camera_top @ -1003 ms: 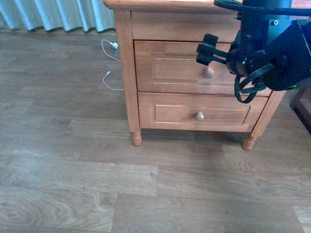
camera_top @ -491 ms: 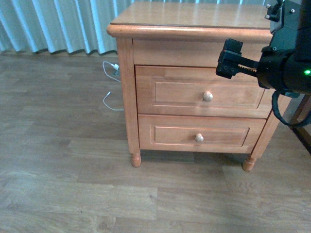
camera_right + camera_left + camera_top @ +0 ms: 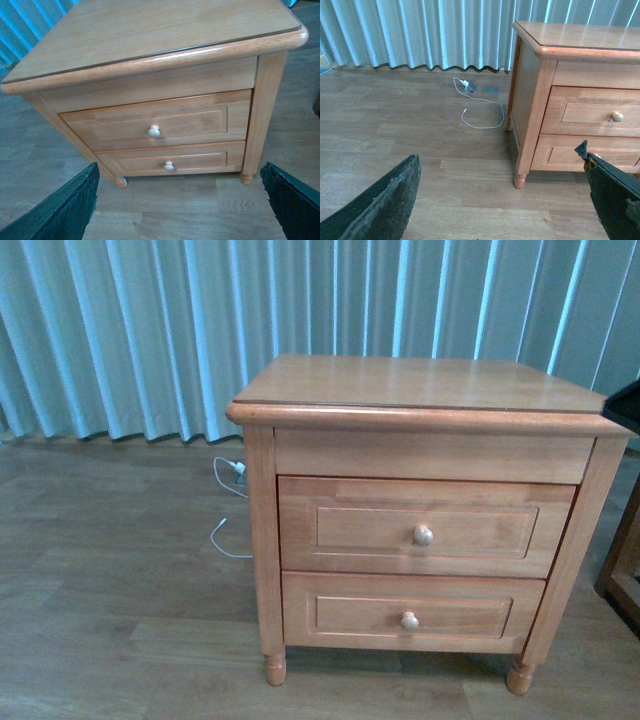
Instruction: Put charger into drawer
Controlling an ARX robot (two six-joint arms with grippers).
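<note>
The drawer (image 3: 360,530) is the upper of two in a honey-coloured nightstand and is shut, with a round knob (image 3: 423,535). It also shows in the left wrist view (image 3: 585,112) and the right wrist view (image 3: 200,120). The charger is on the floor left of the nightstand; the nightstand top (image 3: 420,382) is bare. My left gripper (image 3: 505,210) is open and empty, high over the floor, left of the nightstand's front corner. My right gripper (image 3: 182,205) is open and empty, held above and in front of the nightstand. Only the tip of my right gripper shows at the right edge of the front view.
The charger, a thin white cable with a white plug (image 3: 228,508), lies on the wooden floor left of the nightstand, also in the left wrist view (image 3: 482,107). Pale blue curtains (image 3: 150,330) hang behind. The lower drawer (image 3: 360,615) is shut. Dark furniture (image 3: 625,580) stands at the right edge.
The front view has risen and now takes in the nightstand top and curtains. My right arm, which was in front of the upper drawer, has moved to the right edge of that view.
</note>
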